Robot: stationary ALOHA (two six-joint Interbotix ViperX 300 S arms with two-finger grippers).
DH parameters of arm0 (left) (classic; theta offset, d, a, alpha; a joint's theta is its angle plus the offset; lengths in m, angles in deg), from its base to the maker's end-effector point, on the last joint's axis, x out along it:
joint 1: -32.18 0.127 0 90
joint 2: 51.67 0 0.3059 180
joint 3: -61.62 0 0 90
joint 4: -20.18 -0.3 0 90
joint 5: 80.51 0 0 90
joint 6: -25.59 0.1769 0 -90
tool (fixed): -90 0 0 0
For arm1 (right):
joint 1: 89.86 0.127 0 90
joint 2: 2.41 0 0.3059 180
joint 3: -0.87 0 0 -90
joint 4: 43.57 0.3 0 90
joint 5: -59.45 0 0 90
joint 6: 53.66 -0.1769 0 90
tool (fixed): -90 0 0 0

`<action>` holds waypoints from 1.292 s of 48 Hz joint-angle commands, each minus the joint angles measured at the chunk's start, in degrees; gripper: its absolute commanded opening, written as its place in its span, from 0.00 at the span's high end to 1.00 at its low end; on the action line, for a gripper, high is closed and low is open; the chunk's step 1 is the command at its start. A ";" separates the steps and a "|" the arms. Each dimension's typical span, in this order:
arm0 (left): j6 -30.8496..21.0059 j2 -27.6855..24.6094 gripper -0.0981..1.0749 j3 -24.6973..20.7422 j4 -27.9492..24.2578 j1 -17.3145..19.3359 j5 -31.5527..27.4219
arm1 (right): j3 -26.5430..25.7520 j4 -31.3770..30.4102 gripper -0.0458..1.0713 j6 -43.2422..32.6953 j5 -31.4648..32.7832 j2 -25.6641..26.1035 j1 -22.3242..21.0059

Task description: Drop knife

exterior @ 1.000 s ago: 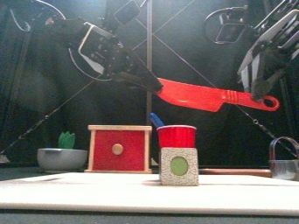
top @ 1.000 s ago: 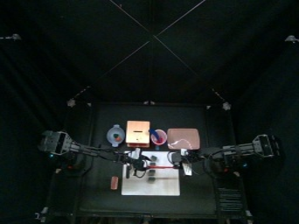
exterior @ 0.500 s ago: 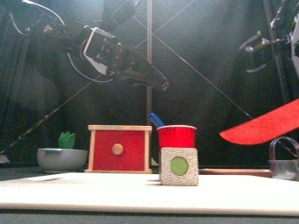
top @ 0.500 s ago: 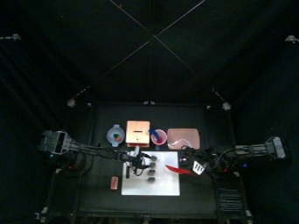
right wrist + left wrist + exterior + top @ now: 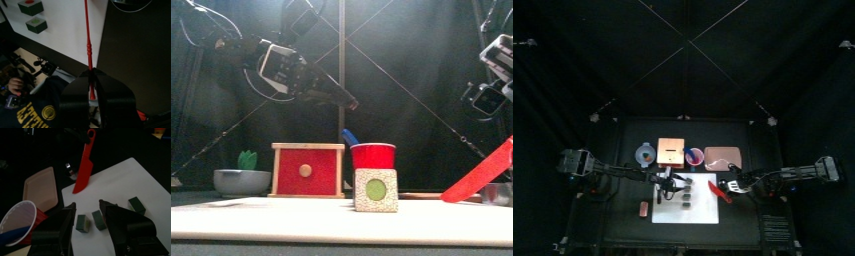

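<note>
The red knife (image 5: 719, 188) is held by its handle in my right gripper (image 5: 738, 186), which is shut on it. It hangs tilted (image 5: 478, 176), tip down at the right edge of the white board (image 5: 291, 215); I cannot tell if it touches. In the left wrist view the knife (image 5: 83, 165) points onto the board's (image 5: 127, 183) corner. In the right wrist view it shows edge-on (image 5: 87, 35) from my gripper (image 5: 91, 80). My left gripper (image 5: 87, 204) is open and empty, above the board's middle (image 5: 671, 182), raised at the left (image 5: 338, 95).
On the board stand small blocks with green tops (image 5: 135, 205), one near the front (image 5: 376, 190). Behind are a red-fronted wooden box (image 5: 307, 170), a red cup (image 5: 373, 156), a grey bowl (image 5: 242, 180) and a pink tray (image 5: 724, 157). A person (image 5: 27, 110) shows beyond the table.
My left gripper stayed open and hardly moved. My right gripper carried the knife right and down, swinging its tip down toward the board.
</note>
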 commanded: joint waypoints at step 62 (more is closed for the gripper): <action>-0.18 5.36 0.23 1.76 7.73 2.90 0.70 | -14.06 -61.08 0.09 0.18 -7.47 -6.50 8.17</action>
